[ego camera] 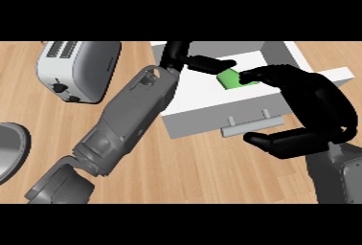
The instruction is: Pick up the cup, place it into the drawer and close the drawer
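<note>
Over the open drawer (212,103), your right robot hand (311,103) is open and has let go of the green cup (232,78); it already lies inside.

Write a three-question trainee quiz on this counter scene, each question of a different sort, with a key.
1. True or false: the green cup is inside the open white drawer.
2. Multiple choice: what stands at the upper left of the counter? A) a kettle B) a toaster C) a blender
3. Fill in: the drawer's grey handle faces the robot, just above the thumb of the ____ hand.

Key: 1 true. 2 B. 3 right; its fingers curl toward the cup from the right side, while the left hand reaches in from the other side.
</note>
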Available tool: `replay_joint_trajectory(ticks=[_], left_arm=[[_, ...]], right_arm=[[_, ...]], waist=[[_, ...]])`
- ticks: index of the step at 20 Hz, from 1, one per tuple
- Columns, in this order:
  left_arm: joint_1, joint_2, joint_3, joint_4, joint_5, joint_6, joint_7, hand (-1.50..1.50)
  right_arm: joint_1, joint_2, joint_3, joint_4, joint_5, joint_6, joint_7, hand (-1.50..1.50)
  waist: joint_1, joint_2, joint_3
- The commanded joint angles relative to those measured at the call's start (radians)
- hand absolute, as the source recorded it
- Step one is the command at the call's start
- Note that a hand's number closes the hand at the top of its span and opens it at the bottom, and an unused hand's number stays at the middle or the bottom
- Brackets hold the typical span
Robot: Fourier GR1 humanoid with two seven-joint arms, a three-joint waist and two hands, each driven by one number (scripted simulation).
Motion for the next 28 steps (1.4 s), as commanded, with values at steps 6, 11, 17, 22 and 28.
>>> replay_joint_trajectory(ticks=[6, 11, 17, 22, 28], left_arm=[[0.01, 0.0, 0.045, -0.031, 0.135, 0.047, -0.156, -1.5], [-0.028, 0.0, 0.056, 0.007, 0.156, 0.071, -0.177, -1.5], [0.015, 0.0, 0.064, -0.036, 0.2, 0.04, -0.196, -1.5], [0.093, 0.007, 0.074, -0.051, 0.191, -0.025, -0.228, -1.5], [0.196, 0.063, 0.081, -0.157, 0.204, -0.061, -0.219, -1.5]], right_arm=[[0.052, -0.172, 0.145, -0.007, -0.03, 0.283, 0.109, 1.5], [0.134, -0.23, 0.187, -0.016, 0.16, 0.282, 0.097, -1.5], [0.13, -0.178, 0.292, 0.065, 0.518, 0.106, 0.017, -1.5], [0.117, -0.169, 0.349, 0.362, 0.665, 0.032, -0.134, -1.5], [-0.044, -0.142, 0.347, 0.736, 0.764, -0.033, -0.256, 1.5]], waist=[[0.04, -0.02, -0.001], [0.099, -0.029, 0.001], [0.18, -0.043, 0.0], [0.224, -0.04, 0.001], [0.27, -0.047, 0.001]])
